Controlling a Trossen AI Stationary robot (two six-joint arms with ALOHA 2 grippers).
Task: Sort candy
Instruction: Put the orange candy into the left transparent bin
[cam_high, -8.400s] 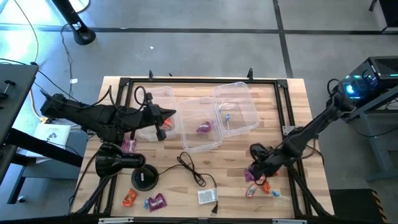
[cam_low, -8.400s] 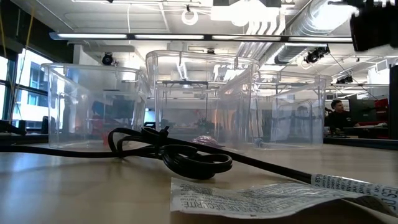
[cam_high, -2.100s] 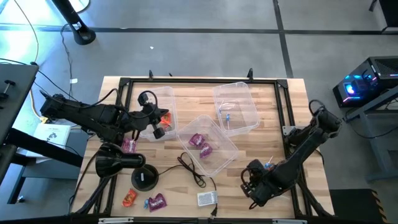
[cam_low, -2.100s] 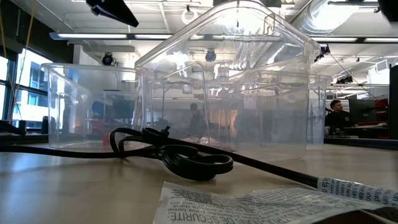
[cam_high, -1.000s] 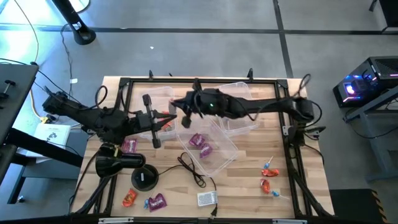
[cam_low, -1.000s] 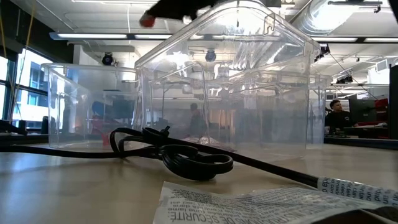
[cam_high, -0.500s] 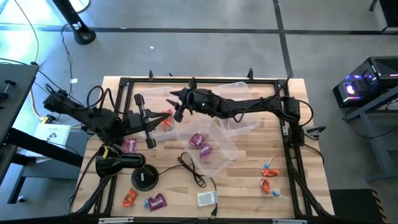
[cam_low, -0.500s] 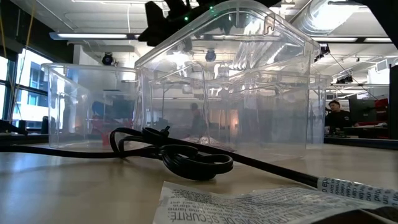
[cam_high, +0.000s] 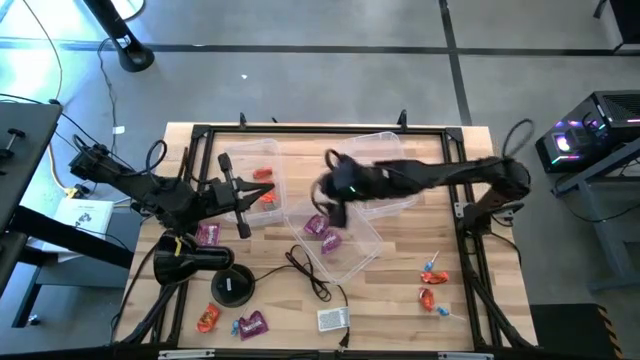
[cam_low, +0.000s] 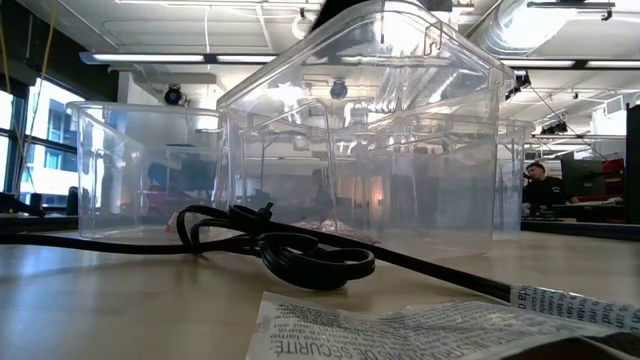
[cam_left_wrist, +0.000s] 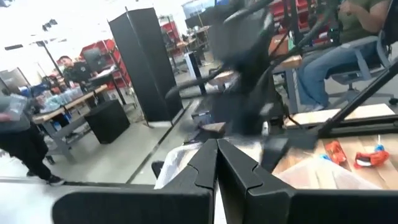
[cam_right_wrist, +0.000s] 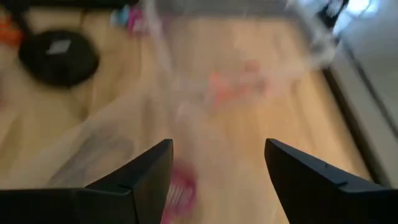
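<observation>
Purple candy (cam_high: 322, 229) is lying in the tilted middle bin (cam_high: 335, 235) as, from above, my right gripper (cam_high: 333, 203) is hanging over it. Its wrist view is showing its fingers spread wide, holding nothing. My left gripper (cam_left_wrist: 217, 163) is sitting pressed shut, empty, above the left bin (cam_high: 252, 190).

bare wood by the right-front candy (cam_high: 430, 272) — skewed middle bin (cam_high: 340, 238) crowds centre.

Grey concrete floor (cam_high: 330, 90) — ceiling ducts (cam_low: 520, 40) and strip lights overhead.
</observation>
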